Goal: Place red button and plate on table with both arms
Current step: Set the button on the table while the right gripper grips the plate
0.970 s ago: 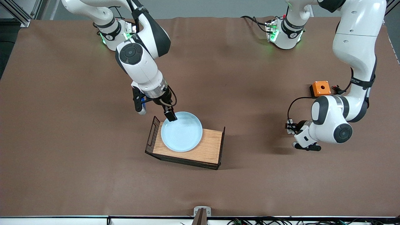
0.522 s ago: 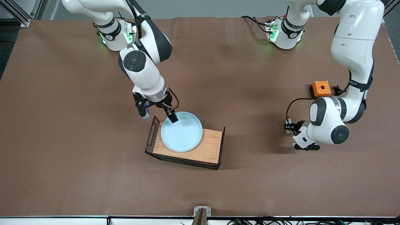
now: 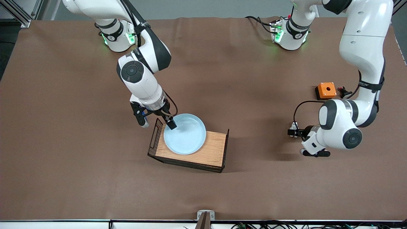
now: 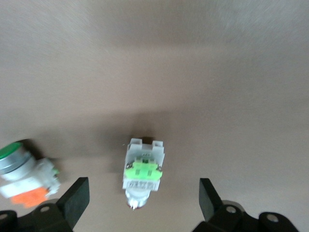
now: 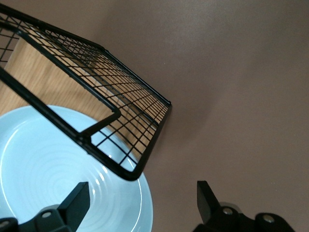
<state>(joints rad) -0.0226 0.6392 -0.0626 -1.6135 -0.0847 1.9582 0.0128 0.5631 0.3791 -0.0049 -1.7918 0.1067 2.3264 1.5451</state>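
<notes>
Now red button (image 4: 142, 171) between open left pincer (image 4: 144, 203), on table (image 4: 193, 72)

Even light, perhaps motion-blurred wrist view.

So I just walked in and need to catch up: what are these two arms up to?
The left gripper is open just above the table, with the red button lying on the cloth between its fingers, set down rather than gripped. A similar part lies beside it. The right gripper is open at the rim of the plate, which sits on the wooden tray; it is not yet gripped or lifted.
</notes>
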